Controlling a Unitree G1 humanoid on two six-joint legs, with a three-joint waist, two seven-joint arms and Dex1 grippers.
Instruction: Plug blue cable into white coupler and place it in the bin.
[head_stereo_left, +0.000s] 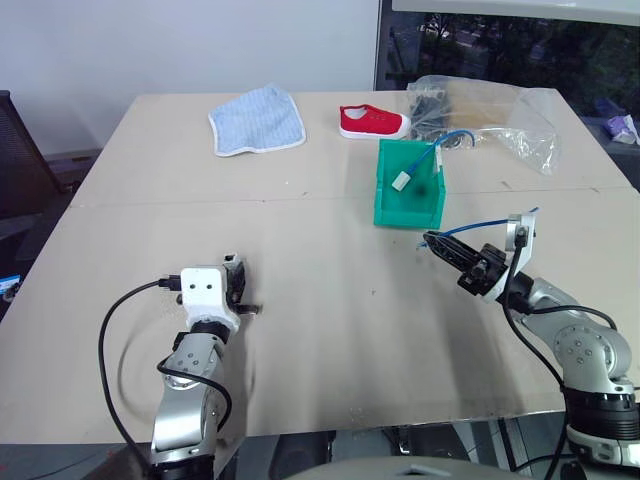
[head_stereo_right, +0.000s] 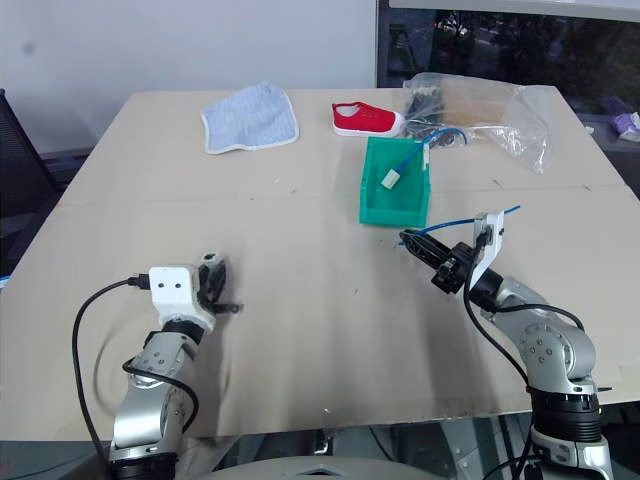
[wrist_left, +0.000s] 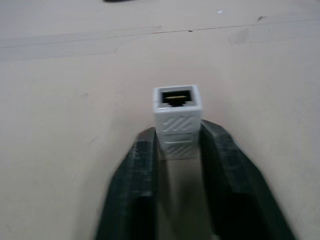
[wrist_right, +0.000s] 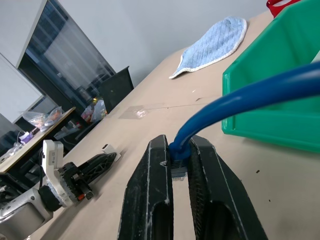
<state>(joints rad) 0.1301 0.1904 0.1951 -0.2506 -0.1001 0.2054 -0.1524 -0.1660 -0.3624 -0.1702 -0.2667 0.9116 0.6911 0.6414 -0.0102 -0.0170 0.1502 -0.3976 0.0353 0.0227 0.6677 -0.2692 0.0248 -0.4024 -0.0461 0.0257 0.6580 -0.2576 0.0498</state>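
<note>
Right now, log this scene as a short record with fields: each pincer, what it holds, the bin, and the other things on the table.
left pincer: shut on white coupler, socket facing away from the wrist
right pincer: shut on blue cable at its plug end
bin: green, already holding a cable with a cream connector
table: blue cloth, red shoe, clear plastic bag
plugged in: not yet

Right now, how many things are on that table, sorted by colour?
Blue: 2, the blue cable and a cloth
White: 1, the white coupler
Green: 1, the bin
Red: 1, a shoe
Clear: 1, a plastic bag
Total: 6
</note>
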